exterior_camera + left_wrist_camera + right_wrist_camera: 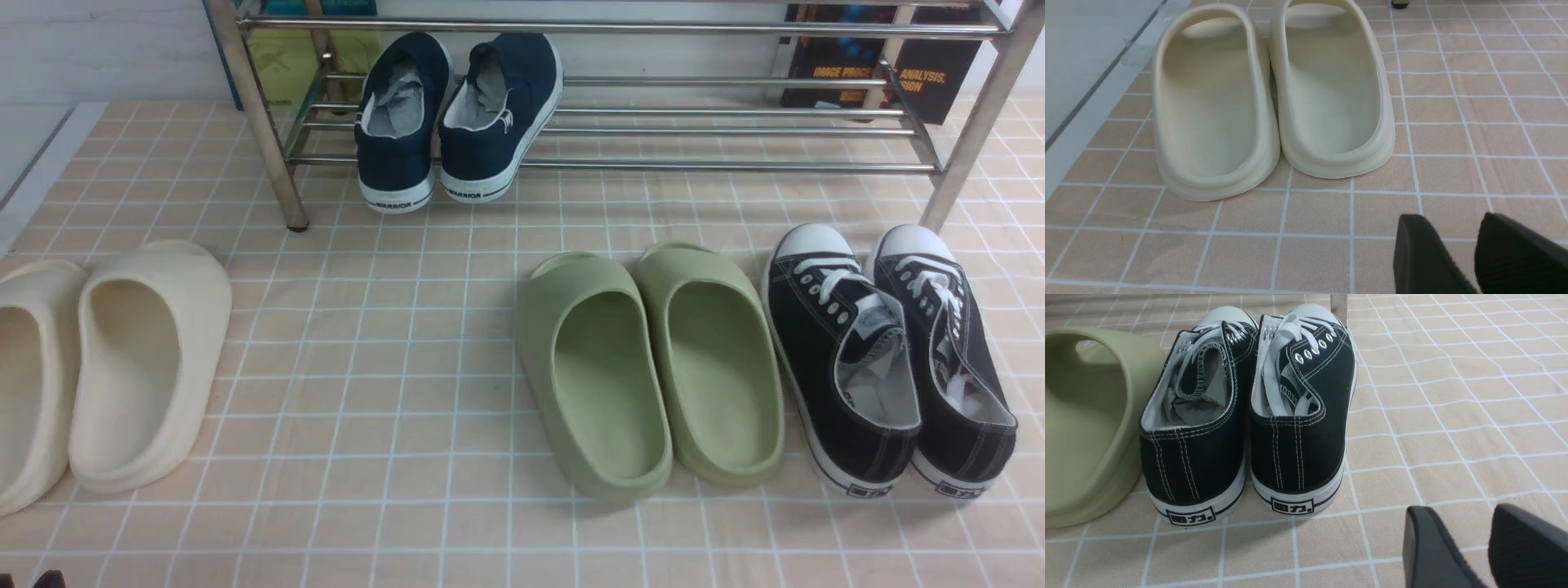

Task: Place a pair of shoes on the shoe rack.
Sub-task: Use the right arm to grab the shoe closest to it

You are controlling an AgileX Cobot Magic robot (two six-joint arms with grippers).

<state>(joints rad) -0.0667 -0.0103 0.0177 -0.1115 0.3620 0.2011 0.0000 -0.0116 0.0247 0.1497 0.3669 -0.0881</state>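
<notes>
Near the heels of two black sneakers point(1298, 437), on the floor point(392, 327) before the chrome shoe rack point(735, 131), the right gripper point(1457, 516) gapes empty; the left gripper point(1447, 222), also parted, faces two cream slides point(1331, 90). Two green slides point(604, 367) lie alongside; two navy shoes point(482, 122) sit racked.

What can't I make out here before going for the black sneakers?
- Shoe rack: upper tiers cut by the front view's top edge.
- Outer cream slide: cut by the front view's left edge.
- Book behind the rack: title partly hidden by bars.
- Both arms: all but the left gripper's fingertips absent from the front view; wrist views show only the jaws' tips, cut by the frame edge.
</notes>
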